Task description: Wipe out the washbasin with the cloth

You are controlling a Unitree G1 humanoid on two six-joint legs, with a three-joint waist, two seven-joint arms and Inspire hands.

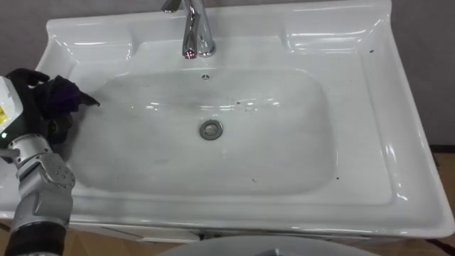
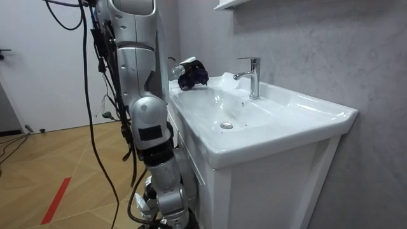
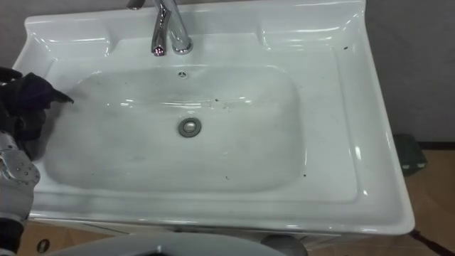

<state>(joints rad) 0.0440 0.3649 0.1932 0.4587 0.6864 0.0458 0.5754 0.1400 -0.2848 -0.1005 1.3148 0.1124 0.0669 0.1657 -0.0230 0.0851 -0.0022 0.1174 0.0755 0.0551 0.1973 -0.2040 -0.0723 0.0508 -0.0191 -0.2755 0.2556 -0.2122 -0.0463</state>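
Observation:
The white basin [image 1: 398,142] lies below me, with a chrome tap [image 1: 195,32] at the back and a round drain [image 1: 210,129] in the bowl. A few dark specks [image 1: 245,105] mark the bowl behind the drain. My left hand [image 1: 28,77] rests at the basin's left rim, its dark fingers curled round a crumpled dark purple cloth [image 1: 62,96]. The cloth sits on the rim at the bowl's left edge. In the room view I stand at the basin's front with that hand [image 2: 184,67] and the cloth [image 2: 194,76] on the far end. My right hand [image 2: 159,207] hangs low beside the cabinet.
A grey wall stands behind the basin. Two shallow ledges [image 1: 327,32] flank the tap. The basin rests on a white cabinet [image 2: 254,191], with wooden floor [image 2: 57,172] to the room view's left and a dark object [image 3: 409,153] on the floor at the basin's right.

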